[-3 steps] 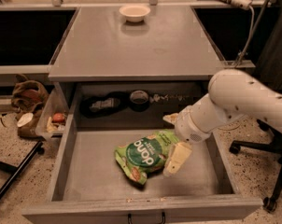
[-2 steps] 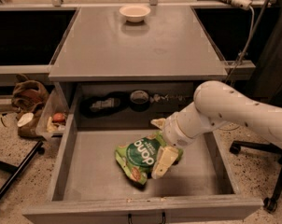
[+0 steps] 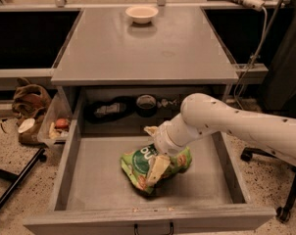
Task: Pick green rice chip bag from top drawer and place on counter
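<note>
The green rice chip bag (image 3: pixel 177 161) lies crumpled on the bottom of the open top drawer (image 3: pixel 96 182), near its middle, logo up. My gripper (image 3: pixel 154 151) comes in from the right on the white arm and is down on the bag. It is open: one cream finger (image 3: pixel 158 169) lies across the bag's front, and the other (image 3: pixel 150 130) is at its back edge. The bag rests on the drawer bottom. The counter (image 3: pixel 138 53) is the grey tabletop above and behind the drawer.
A small cream bowl (image 3: pixel 142 13) stands at the counter's far edge. Dark objects (image 3: pixel 146 103) sit in the recess behind the drawer. A clear bin of clutter (image 3: pixel 57 126) and a brown bag (image 3: pixel 30 99) are on the left. A chair base (image 3: pixel 285 212) is on the right.
My arm has swung left and down. The gripper moved from the bag's right edge to over its middle, with the front finger now lying on the bag. The bag stays put.
</note>
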